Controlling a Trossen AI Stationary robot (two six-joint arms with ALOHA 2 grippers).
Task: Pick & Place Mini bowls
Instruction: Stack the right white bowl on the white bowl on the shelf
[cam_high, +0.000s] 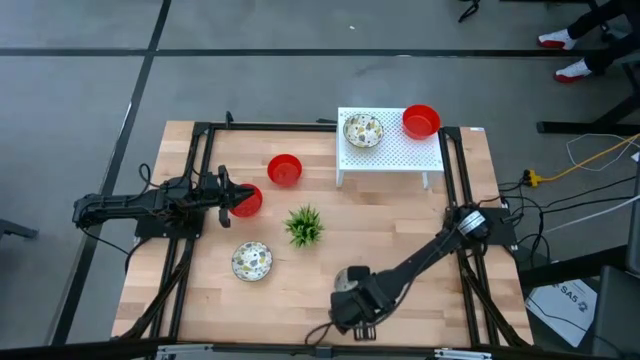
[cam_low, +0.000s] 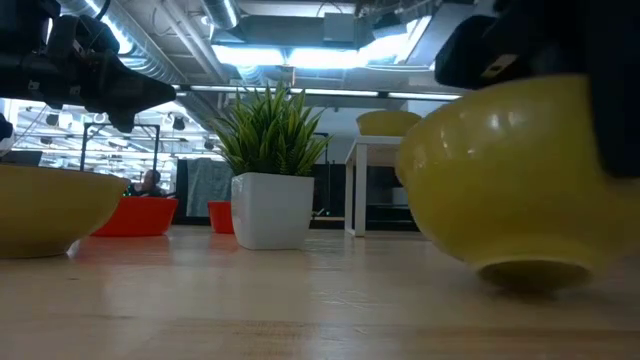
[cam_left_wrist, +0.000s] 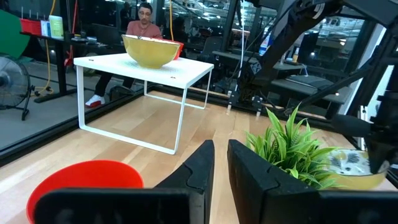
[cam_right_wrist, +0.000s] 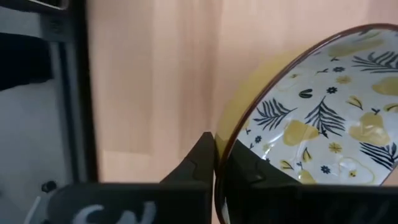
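Note:
Six mini bowls show. On the table, one red bowl (cam_high: 285, 169) sits toward the far side, another red bowl (cam_high: 247, 201) lies under my left gripper (cam_high: 226, 194), and a patterned bowl (cam_high: 252, 261) sits near the front. A patterned bowl (cam_high: 363, 130) and a red bowl (cam_high: 421, 121) stand on the white stand (cam_high: 390, 155). My left gripper (cam_left_wrist: 221, 152) is slightly open and hovers above the table, the red bowl (cam_left_wrist: 87, 183) just below it. My right gripper (cam_high: 352, 292) at the near edge is shut on another patterned bowl (cam_right_wrist: 323, 124), yellow outside (cam_low: 510, 180). My right gripper (cam_right_wrist: 216, 146) has the patterned bowl by its rim (cam_right_wrist: 239, 130), one finger inside the bowl and one outside against the yellow wall. The bowl is tilted, and its foot (cam_low: 535, 275) is down at the table top; whether it is lifted clear I cannot tell.
A small green plant in a white pot (cam_high: 304, 225) stands mid-table between the bowls. Black frame rails (cam_high: 190, 200) run along both sides of the wooden table. A person sits beyond the far edge (cam_left_wrist: 144, 18).

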